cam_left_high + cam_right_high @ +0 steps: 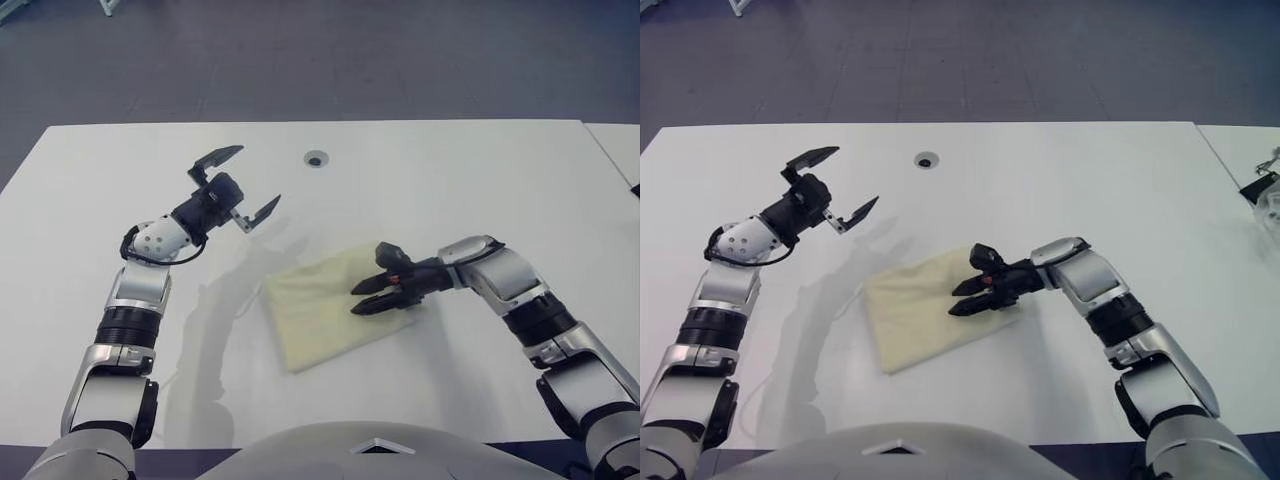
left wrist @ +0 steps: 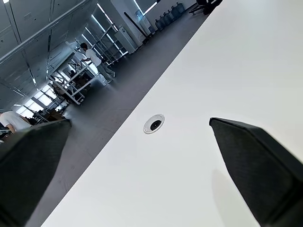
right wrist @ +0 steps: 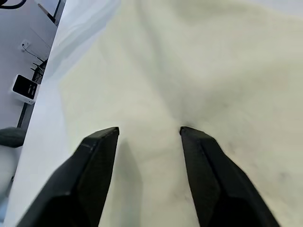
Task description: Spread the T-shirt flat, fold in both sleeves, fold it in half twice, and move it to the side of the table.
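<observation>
A pale yellow T-shirt [image 1: 320, 312] lies folded into a compact rectangle on the white table [image 1: 480, 180], near the front middle. My right gripper [image 1: 362, 298] rests on its right part, fingers a little apart and open, tips pressing on the cloth [image 3: 156, 85]. One fingertip [image 3: 187, 132] makes a small dimple in the fabric. My left gripper [image 1: 238, 188] is raised above the table to the left and behind the shirt, wide open and holding nothing.
A round cable hole [image 1: 316, 158] sits in the table behind the shirt, also visible as the round hole [image 2: 154, 124] from the left wrist. A second table [image 1: 1265, 190] with some small items adjoins at the right. Bare tabletop lies left and right of the shirt.
</observation>
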You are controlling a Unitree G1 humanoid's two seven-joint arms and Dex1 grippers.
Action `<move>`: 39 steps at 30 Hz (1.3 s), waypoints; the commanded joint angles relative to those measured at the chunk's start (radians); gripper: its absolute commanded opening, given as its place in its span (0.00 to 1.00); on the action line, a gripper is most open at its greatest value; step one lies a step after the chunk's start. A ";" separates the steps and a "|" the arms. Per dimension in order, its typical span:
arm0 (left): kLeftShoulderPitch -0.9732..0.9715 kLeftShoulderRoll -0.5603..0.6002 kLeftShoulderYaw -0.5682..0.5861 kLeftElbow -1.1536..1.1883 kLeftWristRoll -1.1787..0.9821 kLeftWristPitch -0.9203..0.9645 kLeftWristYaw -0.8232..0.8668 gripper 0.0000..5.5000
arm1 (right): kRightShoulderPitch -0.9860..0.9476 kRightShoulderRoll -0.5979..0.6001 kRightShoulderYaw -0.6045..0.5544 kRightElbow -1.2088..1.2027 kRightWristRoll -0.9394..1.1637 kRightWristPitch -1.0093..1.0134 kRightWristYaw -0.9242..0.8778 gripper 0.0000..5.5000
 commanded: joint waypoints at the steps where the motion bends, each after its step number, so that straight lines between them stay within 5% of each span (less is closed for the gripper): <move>1: -0.004 0.009 0.002 0.009 0.018 -0.002 0.002 0.98 | -0.055 0.051 -0.143 0.381 -0.089 0.142 -0.332 0.52; 5: -0.003 0.014 0.012 0.007 0.022 0.000 0.018 0.98 | -0.104 0.025 -0.525 0.725 0.056 0.079 -0.773 0.63; 8: 0.005 0.006 0.010 -0.005 0.029 0.006 0.035 0.98 | -0.064 -0.009 -0.709 0.784 0.124 -0.047 -1.067 0.70; 18: 0.119 -0.025 0.010 -0.150 0.027 0.067 0.093 0.98 | -0.085 0.245 -1.071 0.497 0.309 -0.198 -1.695 0.96; 22: 0.131 -0.033 0.001 -0.170 0.028 0.080 0.102 0.98 | -0.060 0.365 -1.149 0.295 0.367 -0.185 -1.886 0.98; 28: 0.149 -0.039 -0.013 -0.198 0.037 0.098 0.110 0.98 | -0.037 0.396 -1.136 0.103 0.326 -0.154 -1.953 0.98; 32: 0.158 -0.058 -0.013 -0.228 0.048 0.102 0.127 0.98 | 0.015 0.343 -1.008 -0.090 0.218 -0.103 -1.898 0.98; 39: 0.165 -0.201 0.038 -0.368 0.059 0.182 0.337 0.98 | 0.209 0.076 -0.438 -0.407 -0.243 -0.257 -1.516 0.98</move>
